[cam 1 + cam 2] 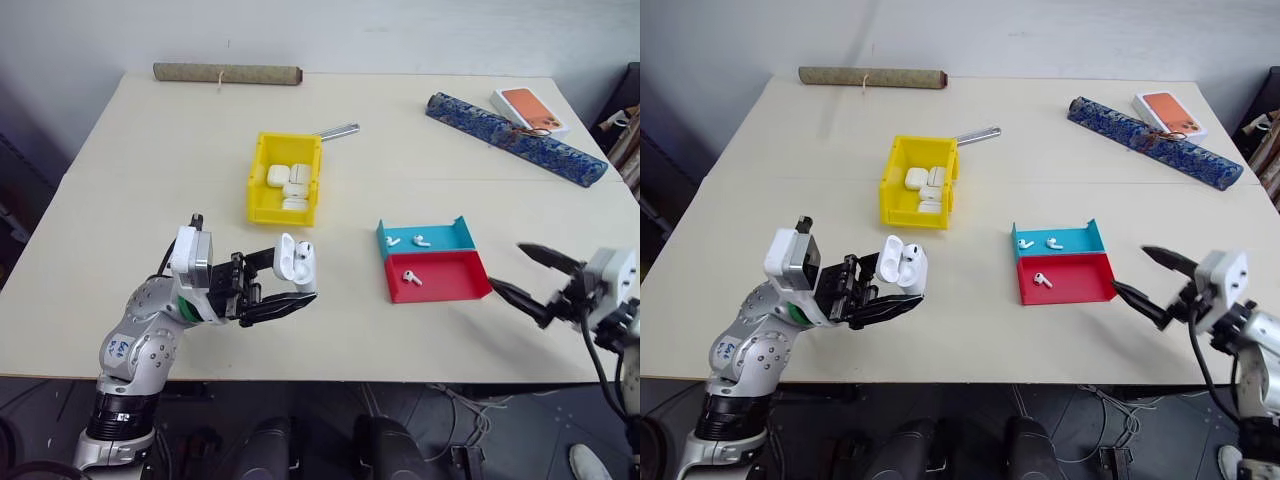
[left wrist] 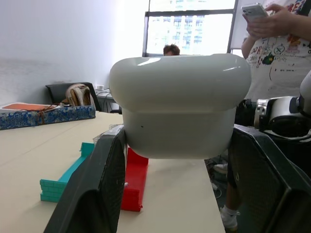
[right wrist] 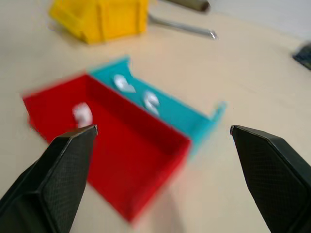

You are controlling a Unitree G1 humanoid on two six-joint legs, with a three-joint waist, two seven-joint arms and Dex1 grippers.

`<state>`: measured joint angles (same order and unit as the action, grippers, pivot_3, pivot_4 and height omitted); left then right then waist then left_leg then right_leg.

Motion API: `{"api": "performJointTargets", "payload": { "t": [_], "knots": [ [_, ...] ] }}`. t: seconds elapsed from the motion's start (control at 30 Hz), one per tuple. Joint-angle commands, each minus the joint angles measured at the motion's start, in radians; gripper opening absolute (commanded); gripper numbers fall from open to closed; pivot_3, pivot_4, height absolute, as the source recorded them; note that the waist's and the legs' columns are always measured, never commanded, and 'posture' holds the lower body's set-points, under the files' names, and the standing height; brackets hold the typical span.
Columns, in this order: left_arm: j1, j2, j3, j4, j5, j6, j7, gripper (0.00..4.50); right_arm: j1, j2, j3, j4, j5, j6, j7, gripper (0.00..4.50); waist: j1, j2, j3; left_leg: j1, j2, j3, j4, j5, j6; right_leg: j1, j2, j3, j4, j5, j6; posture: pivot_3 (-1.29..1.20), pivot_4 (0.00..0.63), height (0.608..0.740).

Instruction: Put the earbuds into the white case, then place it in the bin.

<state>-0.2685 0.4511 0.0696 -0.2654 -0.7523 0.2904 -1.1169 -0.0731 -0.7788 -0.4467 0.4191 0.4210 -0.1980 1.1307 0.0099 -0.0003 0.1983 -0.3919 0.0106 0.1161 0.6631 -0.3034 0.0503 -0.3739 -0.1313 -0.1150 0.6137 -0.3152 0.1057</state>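
Three earbuds (image 1: 412, 277) left in tray (image 1: 472, 283); case (image 1: 294, 262) clamped lid-open in left gripper (image 1: 283, 284), presumably for loading; right gripper (image 1: 524, 272) spread beside tray; bin (image 1: 257, 182) beyond.

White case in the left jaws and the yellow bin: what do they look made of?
The white case looks like hard glossy plastic: window light reflects off its smooth rounded lid. The yellow bin looks like molded plastic with a duller sheen, uniform in colour with thin straight walls. Neither can be confirmed by look alone.
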Motion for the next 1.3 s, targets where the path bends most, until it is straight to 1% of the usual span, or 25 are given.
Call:
{"api": "performJointTargets", "payload": {
  "t": [0.03, 0.1, 0.17, 0.23, 0.3, 0.37, 0.43, 0.53, 0.63, 0.77, 0.83, 0.97, 1.3],
  "knots": [
    [0.023, 0.004, 0.015, -0.041, 0.004, -0.025, 0.005, 2.72, 0.001, -0.04, -0.053, 0.074, -0.03, -0.102, -0.025, 4.47, -0.006, 0.0, 0.0, 0.001, 0.0, 0.0, 0.0, 0.0, 0.0, 0.0, 0.0, 0.001, 0.0, 0.0, 0.0, 0.0, 0.15, 0.74],
    [0.039, 0.009, 0.02, -0.048, 0.005, -0.029, 0.006, 2.72, -0.02, -0.054, -0.032, 0.058, -0.053, -0.097, -0.047, 4.47, -0.02, 0.0, 0.0, 0.002, 0.001, 0.002, 0.0, 0.0, -0.001, 0.0, 0.0, 0.003, 0.001, 0.0, 0.0, 0.0, 0.15, 0.74],
    [0.045, 0.011, 0.023, -0.05, 0.007, -0.03, 0.012, 2.72, -0.059, -0.073, 0.008, 0.009, -0.071, -0.049, -0.054, 4.47, -0.03, 0.0, 0.0, 0.004, 0.002, 0.003, 0.0, 0.0, -0.002, 0.0, 0.0, 0.003, 0.003, 0.0, 0.0, 0.0, 0.15, 0.74],
    [0.045, 0.011, 0.025, -0.048, 0.011, -0.033, 0.018, 2.72, -0.111, -0.115, 0.076, -0.056, -0.124, 0.078, -0.09, 4.47, -0.038, 0.001, 0.0, 0.004, 0.002, 0.003, 0.0, 0.001, -0.002, -0.001, 0.0, 0.004, 0.005, 0.0, 0.0, 0.0, 0.15, 0.74],
    [0.044, 0.017, 0.024, -0.042, 0.026, -0.042, 0.019, 2.72, -0.225, -0.144, 0.161, -0.125, -0.127, 0.191, -0.065, 4.47, -0.042, 0.001, 0.001, 0.004, 0.002, 0.003, 0.0, 0.001, -0.003, -0.001, -0.001, 0.005, 0.006, 0.0, 0.0, 0.0, 0.15, 0.74],
    [0.041, 0.019, 0.026, -0.032, 0.037, -0.053, 0.019, 2.72, -0.361, -0.157, 0.25, -0.164, -0.143, 0.262, -0.024, 4.47, -0.041, 0.002, 0.001, 0.005, 0.003, 0.003, 0.0, 0.001, -0.004, -0.002, 0.0, 0.005, 0.007, 0.0, -0.001, 0.0, 0.15, 0.74],
    [0.034, 0.017, 0.028, -0.019, 0.04, -0.062, 0.019, 2.72, -0.488, -0.161, 0.338, -0.179, -0.164, 0.368, 0.017, 4.47, -0.037, 0.002, 0.001, 0.004, 0.003, 0.003, 0.0, 0.001, -0.004, -0.003, 0.0, 0.004, 0.007, 0.0, -0.002, 0.0, 0.15, 0.74],
    [0.026, 0.014, 0.028, -0.006, 0.043, -0.07, 0.018, 2.72, -0.674, -0.133, 0.482, -0.152, -0.232, 0.442, 0.085, 4.47, -0.026, 0.002, 0.001, 0.002, 0.004, 0.0, -0.001, 0.0, -0.005, -0.004, -0.001, 0.002, 0.006, 0.0, -0.002, 0.0, 0.15, 0.74],
    [0.026, 0.009, 0.023, -0.002, 0.047, -0.077, 0.018, 2.72, -0.818, -0.079, 0.594, -0.064, -0.307, 0.451, 0.123, 3.88, -0.021, 0.002, 0.001, 0.0, 0.003, 0.0, 0.0, 0.0, -0.004, -0.004, -0.001, 0.001, 0.003, 0.0, -0.002, 0.0, 0.15, 0.74],
    [0.03, 0.002, 0.02, -0.005, 0.046, -0.08, 0.025, 2.72, -0.944, -0.023, 0.695, 0.094, -0.408, 0.424, 0.145, 2.43, -0.013, 0.002, 0.001, -0.003, 0.003, -0.001, 0.0, -0.001, -0.003, -0.004, -0.001, -0.003, 0.004, 0.0, -0.002, 0.0, 0.15, 0.74],
    [0.037, -0.001, 0.022, -0.01, 0.046, -0.083, 0.032, 2.72, -0.992, 0.006, 0.736, 0.178, -0.455, 0.373, 0.151, 1.82, -0.013, 0.002, 0.001, -0.005, 0.003, -0.002, 0.0, -0.001, -0.003, -0.005, -0.001, -0.005, 0.003, 0.0, -0.002, 0.0, 0.15, 0.74],
    [0.054, -0.008, 0.024, -0.018, 0.05, -0.088, 0.048, 2.72, -1.042, 0.052, 0.797, 0.287, -0.514, 0.331, 0.214, 1.82, -0.016, 0.002, 0.001, -0.007, 0.002, -0.002, 0.001, 0.0, -0.003, -0.005, 0.0, -0.006, 0.004, 0.0, -0.002, 0.0, 0.15, 0.74],
    [0.12, -0.014, 0.007, -0.093, 0.053, -0.091, 0.096, 2.72, -1.145, 0.123, 0.841, 0.543, -0.634, 0.195, 0.216, 1.82, -0.024, 0.002, 0.001, -0.006, 0.003, -0.003, 0.002, 0.001, -0.003, -0.005, 0.0, -0.006, 0.006, 0.0, -0.002, 0.0, 0.15, 0.74]
  ]
}}
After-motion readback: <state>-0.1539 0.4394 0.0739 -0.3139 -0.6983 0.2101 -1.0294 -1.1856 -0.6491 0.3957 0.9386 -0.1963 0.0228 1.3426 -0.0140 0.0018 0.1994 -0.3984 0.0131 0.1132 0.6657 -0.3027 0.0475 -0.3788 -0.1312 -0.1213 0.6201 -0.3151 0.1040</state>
